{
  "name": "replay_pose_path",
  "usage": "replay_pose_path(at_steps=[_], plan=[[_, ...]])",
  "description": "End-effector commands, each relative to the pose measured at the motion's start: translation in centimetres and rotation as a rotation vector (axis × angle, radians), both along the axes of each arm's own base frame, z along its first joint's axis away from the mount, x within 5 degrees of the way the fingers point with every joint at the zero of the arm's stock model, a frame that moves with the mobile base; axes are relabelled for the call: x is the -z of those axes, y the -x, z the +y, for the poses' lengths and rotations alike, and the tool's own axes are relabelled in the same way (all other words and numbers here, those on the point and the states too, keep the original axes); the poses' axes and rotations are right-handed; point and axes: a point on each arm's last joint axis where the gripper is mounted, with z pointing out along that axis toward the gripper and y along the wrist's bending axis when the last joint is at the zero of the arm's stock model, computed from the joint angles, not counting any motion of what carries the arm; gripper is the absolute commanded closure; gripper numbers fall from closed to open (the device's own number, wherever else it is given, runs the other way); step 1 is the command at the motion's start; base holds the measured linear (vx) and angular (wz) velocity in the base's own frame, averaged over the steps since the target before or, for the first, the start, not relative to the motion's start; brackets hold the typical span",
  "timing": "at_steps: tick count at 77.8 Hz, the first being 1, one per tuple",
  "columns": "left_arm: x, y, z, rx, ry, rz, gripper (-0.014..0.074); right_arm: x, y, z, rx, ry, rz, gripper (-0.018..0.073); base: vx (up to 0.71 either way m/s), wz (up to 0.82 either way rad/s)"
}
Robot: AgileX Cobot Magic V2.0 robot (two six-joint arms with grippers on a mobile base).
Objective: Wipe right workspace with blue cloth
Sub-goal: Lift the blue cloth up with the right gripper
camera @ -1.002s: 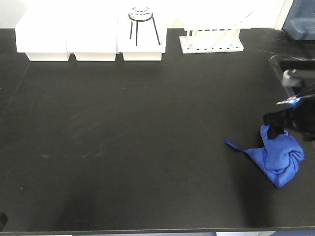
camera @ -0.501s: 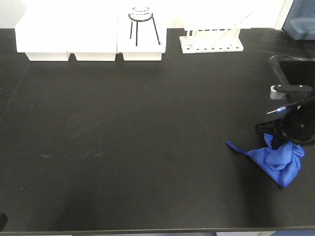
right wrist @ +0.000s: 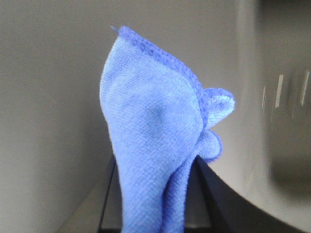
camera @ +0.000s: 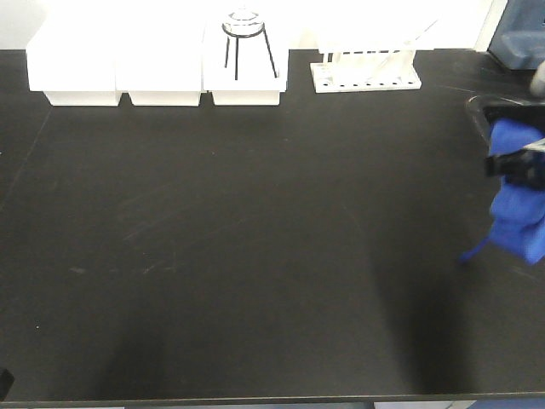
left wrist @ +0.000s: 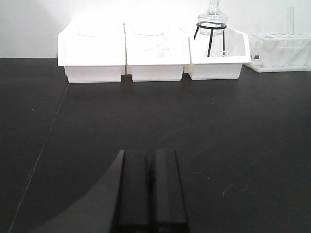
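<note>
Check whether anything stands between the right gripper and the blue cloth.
Nothing does: the right gripper is shut on the blue cloth, holding it above the black bench at the front view's right edge. Whatever lies farther right is out of frame.

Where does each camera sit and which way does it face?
Front view: above the bench top, looking down; right gripper holds the blue cloth at the edge.
Left wrist: on the left arm, low, facing the white bins; shut left gripper shows.
Right wrist: close on the clamped cloth.
Front and left wrist both show the bins.
</note>
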Motion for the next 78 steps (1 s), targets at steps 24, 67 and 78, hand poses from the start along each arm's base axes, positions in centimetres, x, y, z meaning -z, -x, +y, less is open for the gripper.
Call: replay_pose_path(at_steps=[24,67,78], plan=[[-1.6,0.1,0.1,-0.011,0.016,-0.113,0.0603,-7.2,8.7,0.8,-0.073,0.020,-0.517,0.0566,0.00,0.00],[-1.6,0.1,0.1,-0.011,0.016,-0.113,0.0603,2.6,15.2,1.1,-0.051,0.009,-0.657,0.0564,0.00,0.00],[-1.6,0.1,0.1,-0.011,0.016,-0.113,0.0603,2.1,15.0,0.9,-0.042,0.022,-0.708,0.0562,0.00,0.00]])
